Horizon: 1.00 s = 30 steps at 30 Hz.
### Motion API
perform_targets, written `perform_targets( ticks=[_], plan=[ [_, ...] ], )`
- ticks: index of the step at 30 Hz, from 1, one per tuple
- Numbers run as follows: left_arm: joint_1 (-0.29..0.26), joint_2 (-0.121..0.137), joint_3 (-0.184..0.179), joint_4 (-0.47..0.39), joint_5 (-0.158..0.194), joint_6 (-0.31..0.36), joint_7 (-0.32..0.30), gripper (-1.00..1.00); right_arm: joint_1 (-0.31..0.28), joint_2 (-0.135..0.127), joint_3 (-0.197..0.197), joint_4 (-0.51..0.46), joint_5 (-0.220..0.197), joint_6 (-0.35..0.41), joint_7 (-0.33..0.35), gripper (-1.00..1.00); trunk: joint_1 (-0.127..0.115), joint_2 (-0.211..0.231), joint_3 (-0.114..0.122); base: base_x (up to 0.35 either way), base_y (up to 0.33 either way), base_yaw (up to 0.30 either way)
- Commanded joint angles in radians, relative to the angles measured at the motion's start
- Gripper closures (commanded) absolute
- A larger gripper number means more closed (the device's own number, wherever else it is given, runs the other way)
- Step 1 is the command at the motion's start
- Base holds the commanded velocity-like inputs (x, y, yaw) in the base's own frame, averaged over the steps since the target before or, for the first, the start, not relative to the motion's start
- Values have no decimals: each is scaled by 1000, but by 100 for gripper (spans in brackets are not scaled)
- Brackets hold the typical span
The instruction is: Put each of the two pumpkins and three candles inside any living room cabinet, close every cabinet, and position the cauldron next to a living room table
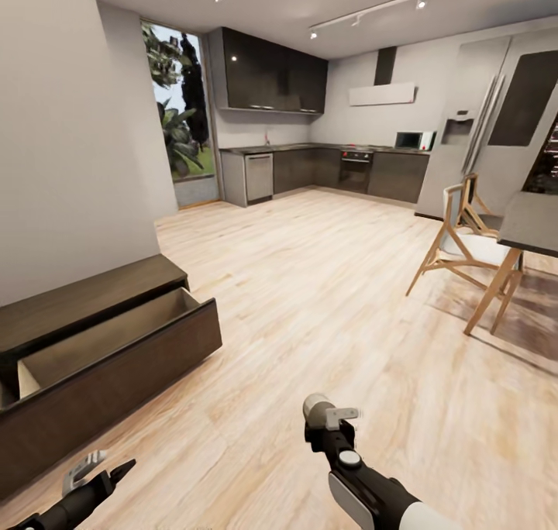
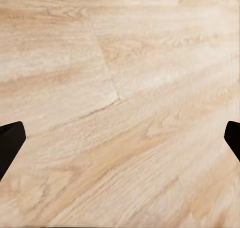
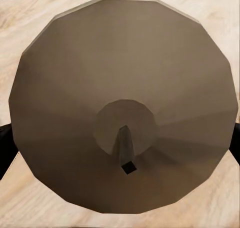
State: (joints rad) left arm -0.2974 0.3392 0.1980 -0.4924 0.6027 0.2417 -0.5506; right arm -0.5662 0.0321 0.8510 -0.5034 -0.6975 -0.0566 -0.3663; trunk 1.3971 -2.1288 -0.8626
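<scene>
Now right hand (image 1: 332,419) around candle (image 3: 122,108).

Pale wood floor (image 1: 310,282); dark kitchen units (image 1: 325,170) at 12 o'clock, tall window (image 1: 177,115) at 11, wooden chair (image 1: 465,239) at 2.

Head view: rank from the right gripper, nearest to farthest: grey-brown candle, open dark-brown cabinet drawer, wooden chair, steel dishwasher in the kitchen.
1. Grey-brown squat candle, between the jaws of the right gripper.
2. Open drawer of the dark-brown wooden cabinet, to its left.
3. Pale wooden chair, ahead on the right.
4. Steel dishwasher, under the far kitchen counter.
</scene>
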Motion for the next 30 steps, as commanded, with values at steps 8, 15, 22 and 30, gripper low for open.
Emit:
perform_targets(
  ticks=[8, 15, 22, 30],
  plan=[
    [0, 0, 3, 0, 5, 10, -3, -100, -1, 10, 37, 1, -11, -6, -14, 100, -31, 56, 13, 0, 0, 167],
    [0, 1, 7, 0, 9, 8, -14, -100, -1, 10, 37, 0, -10, -6, -15, 100, -42, 77, 14, 0, 0, 195],
    [0, 1, 6, 4, 2, 3, -13, -100, -1, 7, 36, -1, -8, -7, -14, 100, -42, 77, 12, 16, 0, 77],
    [0, 1, 4, 5, -4, 1, -4, -100, -1, 7, 36, -1, -7, -8, -15, 100, -42, 77, 12, 239, -51, 149]
  ],
)
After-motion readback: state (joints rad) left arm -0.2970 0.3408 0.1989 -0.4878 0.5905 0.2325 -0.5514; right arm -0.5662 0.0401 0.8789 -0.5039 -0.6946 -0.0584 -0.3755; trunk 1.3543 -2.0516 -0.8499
